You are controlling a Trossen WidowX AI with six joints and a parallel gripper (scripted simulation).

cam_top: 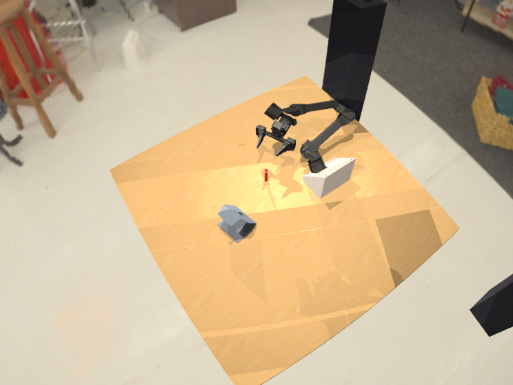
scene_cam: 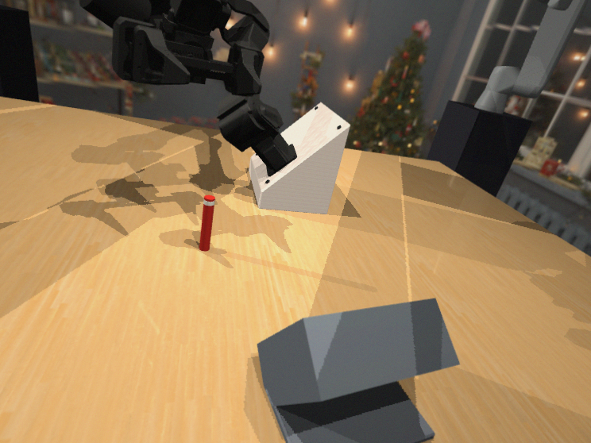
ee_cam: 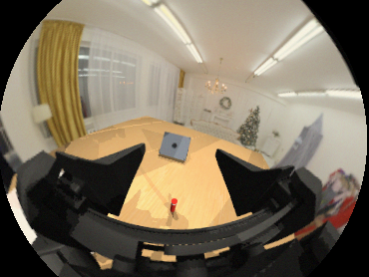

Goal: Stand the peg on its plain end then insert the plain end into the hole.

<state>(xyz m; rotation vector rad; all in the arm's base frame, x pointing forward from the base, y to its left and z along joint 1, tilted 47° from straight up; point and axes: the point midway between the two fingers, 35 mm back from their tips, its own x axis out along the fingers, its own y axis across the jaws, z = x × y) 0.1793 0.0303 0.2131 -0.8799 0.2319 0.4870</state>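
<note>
The red peg (cam_top: 265, 176) (scene_cam: 206, 229) (ee_cam: 174, 205) stands upright on the table, its white-banded end up and its plain end down. My gripper (cam_top: 267, 151) (ee_cam: 182, 149) is wide open and empty. It is raised above the table, back from the peg on the arm's base side; the peg shows low between the fingers in the wrist view. The blue-grey sloped panel (cam_top: 232, 216) (scene_cam: 365, 352) (ee_cam: 167, 140) stands beyond the peg. Its hole (cam_top: 240, 213) (ee_cam: 174, 145) is dark and empty in the top view and the wrist view; the exterior view shows the panel's back, hiding the hole.
A white wedge-shaped block (cam_top: 336, 180) (scene_cam: 307, 179) stands beside the arm, with the arm's base on its slope. It is to the right of the peg in the top and exterior views. The wooden table (cam_top: 178, 199) (scene_cam: 119, 333) carries these things, and a tall black pillar (cam_top: 351, 58) rises behind the arm.
</note>
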